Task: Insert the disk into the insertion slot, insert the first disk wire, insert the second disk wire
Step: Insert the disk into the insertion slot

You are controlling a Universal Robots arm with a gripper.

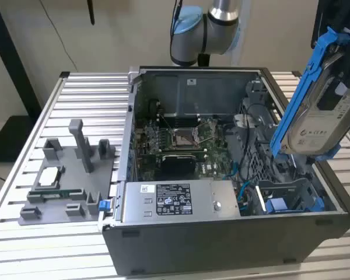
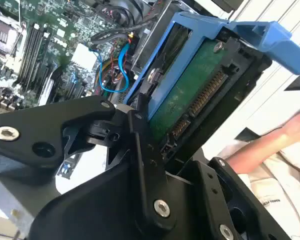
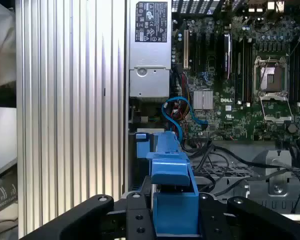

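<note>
The disk [image 1: 324, 122], a silver drive with a white label in a bright blue carrier, hangs tilted above the open computer case's side at the exterior view's right. My gripper [image 1: 340, 70] is shut on it. In the second wrist view the disk's green board and connector [image 2: 190, 95] face the camera between black fingers [image 2: 140, 127]. The first wrist view has the carrier's blue edge [image 3: 172, 197] clamped in the gripper [image 3: 175, 222]. The insertion slot [image 1: 287, 191], a grey sheet-metal bay, lies in the case below the disk. Blue wires [image 3: 175, 112] loop beside the slot.
A silver labelled power-supply box [image 1: 175, 201] fills the case's near side, with the motherboard [image 1: 181, 140] behind it. A small blue block [image 1: 277, 205] sits by the slot. A grey fixture [image 1: 64, 175] with parts stands on the slatted table at the exterior view's left. A person's arm [image 2: 285, 132] is nearby.
</note>
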